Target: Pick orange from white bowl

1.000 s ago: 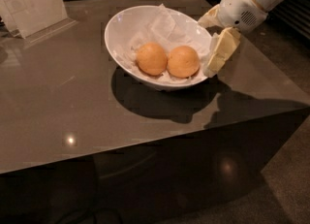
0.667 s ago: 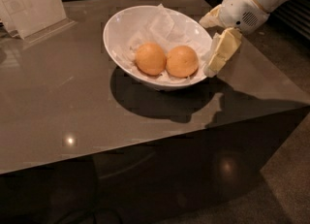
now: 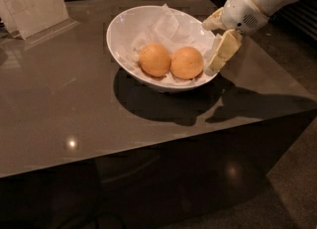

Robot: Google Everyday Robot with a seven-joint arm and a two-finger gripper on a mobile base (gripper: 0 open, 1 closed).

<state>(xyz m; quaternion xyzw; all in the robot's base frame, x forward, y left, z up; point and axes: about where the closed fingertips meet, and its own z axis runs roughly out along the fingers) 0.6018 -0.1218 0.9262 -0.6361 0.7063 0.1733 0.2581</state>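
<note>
A white bowl (image 3: 124,29) lined with crumpled white paper stands on the dark table. Two oranges lie side by side in it: a left orange (image 3: 155,59) and a right orange (image 3: 186,62). My gripper (image 3: 208,47) is at the bowl's right rim, open and empty. One cream finger (image 3: 213,22) is above the rim and the other (image 3: 222,52) reaches down along the rim just right of the right orange. It touches neither orange.
The bowl sits on a glossy brown table (image 3: 74,109) with its front edge near the bottom and a corner at right. A clear sign holder with white paper (image 3: 32,5) stands at the back left.
</note>
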